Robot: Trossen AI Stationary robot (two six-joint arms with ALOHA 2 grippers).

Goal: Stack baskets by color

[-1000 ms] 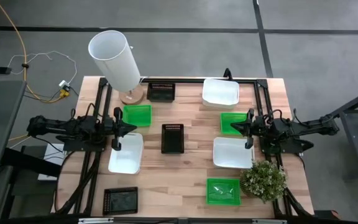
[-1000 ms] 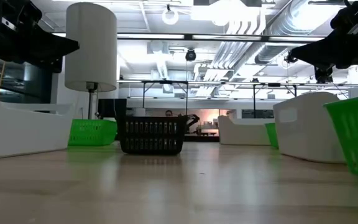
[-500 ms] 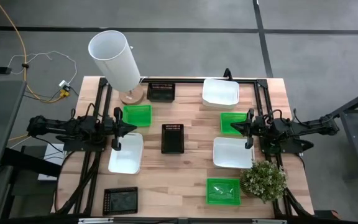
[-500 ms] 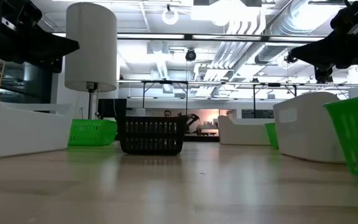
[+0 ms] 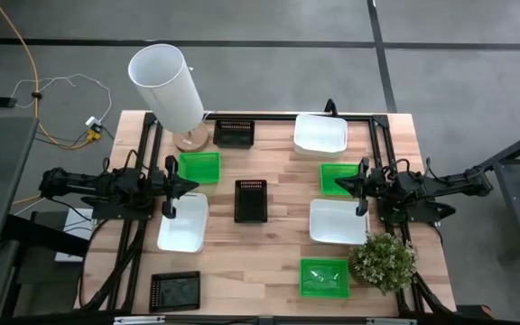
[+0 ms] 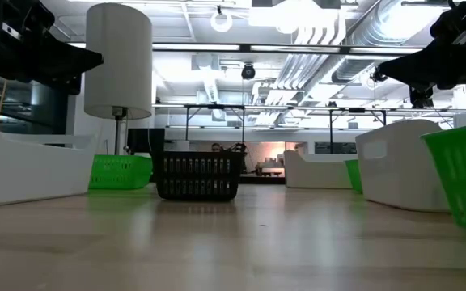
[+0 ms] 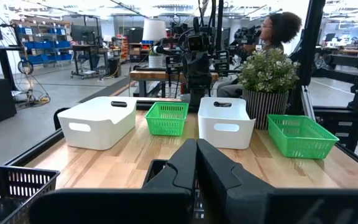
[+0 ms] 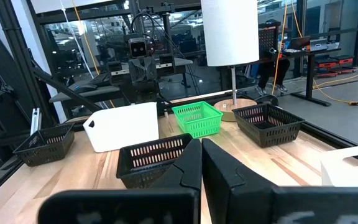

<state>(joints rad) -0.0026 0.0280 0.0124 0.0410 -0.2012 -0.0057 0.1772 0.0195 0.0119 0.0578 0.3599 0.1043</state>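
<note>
Nine baskets rest bottom-down on the wooden table, none stacked. The green ones are at the far left, at the right and near the front. White ones lie left, right and far. Black ones stand at the middle, far and front left. My left gripper hovers shut above the table's left side, pointing level toward the middle. My right gripper hovers shut at the right, facing it. Both sets of fingers hold nothing.
A tall white cylinder on a round wooden foot stands at the far left corner. A potted plant sits at the front right, beside the front green basket. Black frame rails run along both sides. A person sits beyond the table.
</note>
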